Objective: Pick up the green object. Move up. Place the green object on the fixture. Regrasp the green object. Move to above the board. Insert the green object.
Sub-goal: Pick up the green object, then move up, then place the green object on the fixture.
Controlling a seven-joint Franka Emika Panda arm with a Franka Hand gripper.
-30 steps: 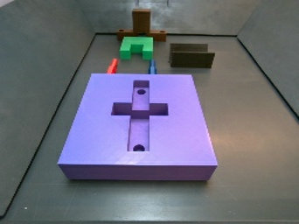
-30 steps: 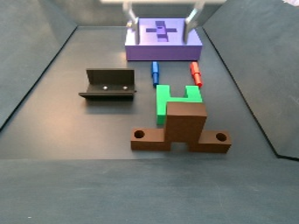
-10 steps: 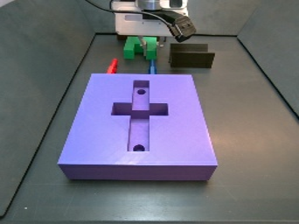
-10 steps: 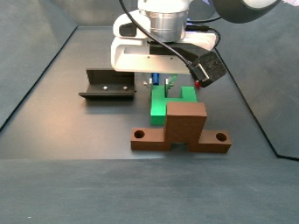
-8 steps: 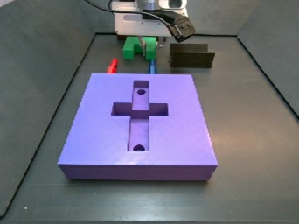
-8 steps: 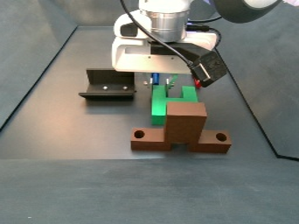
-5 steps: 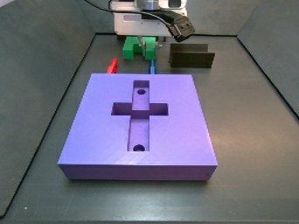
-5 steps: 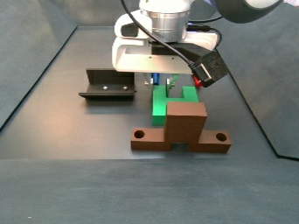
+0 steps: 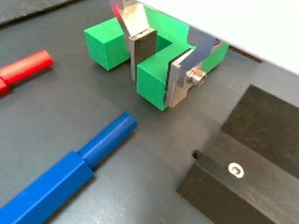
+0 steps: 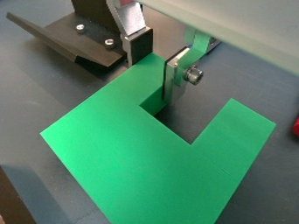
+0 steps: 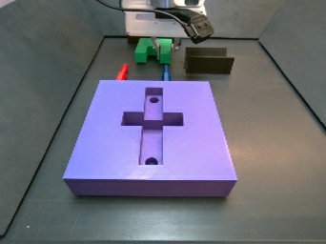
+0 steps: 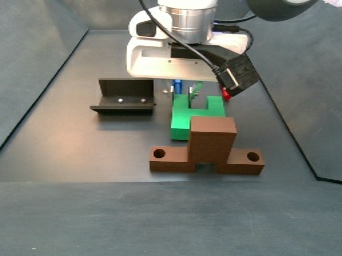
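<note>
The green object (image 9: pixel 111 39) is a bright green U-shaped piece held flat just above the dark floor; it also shows in both side views (image 11: pixel 144 50) (image 12: pixel 181 118). My gripper (image 9: pixel 163 61) is down on it, with the two fingers pressed on either side of one arm of the U and one finger (image 10: pixel 176 77) in the notch. The piece is just coming off the floor. The fixture (image 11: pixel 209 62) stands beside it, apart from it, and shows in a side view (image 12: pixel 123 97). The purple board (image 11: pixel 192 143) with its cross slot lies nearer the camera.
A brown cross-shaped block (image 12: pixel 207 145) stands a little beyond the green object's far end. A blue peg (image 9: pixel 76 166) and a red peg (image 9: pixel 24 70) lie on the floor between the green object and the board. Grey walls bound the floor.
Since three seconds ago the gripper has come down onto the green object. Over the last second it has barely moved, and the green object has shifted and risen slightly.
</note>
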